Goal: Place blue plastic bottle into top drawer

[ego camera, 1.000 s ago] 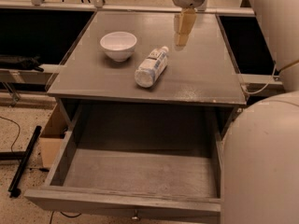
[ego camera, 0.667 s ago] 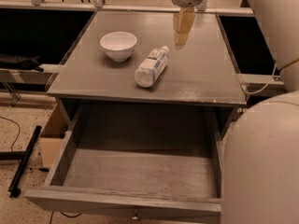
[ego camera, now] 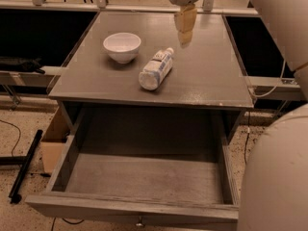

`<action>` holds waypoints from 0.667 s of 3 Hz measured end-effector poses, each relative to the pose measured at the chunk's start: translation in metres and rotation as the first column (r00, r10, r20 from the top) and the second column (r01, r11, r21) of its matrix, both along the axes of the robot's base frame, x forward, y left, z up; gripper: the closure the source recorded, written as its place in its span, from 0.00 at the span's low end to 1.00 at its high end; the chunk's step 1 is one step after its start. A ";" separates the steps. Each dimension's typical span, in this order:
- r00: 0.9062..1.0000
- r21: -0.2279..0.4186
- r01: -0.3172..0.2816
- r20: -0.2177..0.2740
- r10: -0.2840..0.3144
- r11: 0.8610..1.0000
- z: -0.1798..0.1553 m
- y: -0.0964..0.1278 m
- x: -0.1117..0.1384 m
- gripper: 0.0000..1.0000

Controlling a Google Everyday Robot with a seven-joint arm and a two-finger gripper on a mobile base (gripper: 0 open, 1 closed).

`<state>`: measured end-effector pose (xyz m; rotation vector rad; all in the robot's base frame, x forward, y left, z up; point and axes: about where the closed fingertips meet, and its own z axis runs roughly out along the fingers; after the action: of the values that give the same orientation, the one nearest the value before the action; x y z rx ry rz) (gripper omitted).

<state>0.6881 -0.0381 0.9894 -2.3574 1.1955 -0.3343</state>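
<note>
The blue plastic bottle lies on its side on the grey table, its white cap pointing toward the back right. My gripper hangs above the table just behind and to the right of the bottle's cap, holding nothing and not touching the bottle. Below the tabletop, the top drawer is pulled fully out and has nothing inside. Its small round knob shows at the bottom edge of the view.
A white bowl stands upright on the table to the left of the bottle. My robot body fills the right side of the view. A cardboard box and a black bar sit on the floor at left.
The gripper has drifted slightly to the left, toward the bottle's cap. Bottle, bowl and drawer have not moved.
</note>
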 end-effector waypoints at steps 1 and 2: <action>1.000 -0.003 -0.001 0.000 0.001 1.000 -0.001 0.000 0.000 0.00; 1.000 -0.012 0.011 -0.026 -0.011 1.000 -0.013 -0.002 0.008 0.00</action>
<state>0.6957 -0.0406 0.9769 -2.3728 1.2219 -0.3158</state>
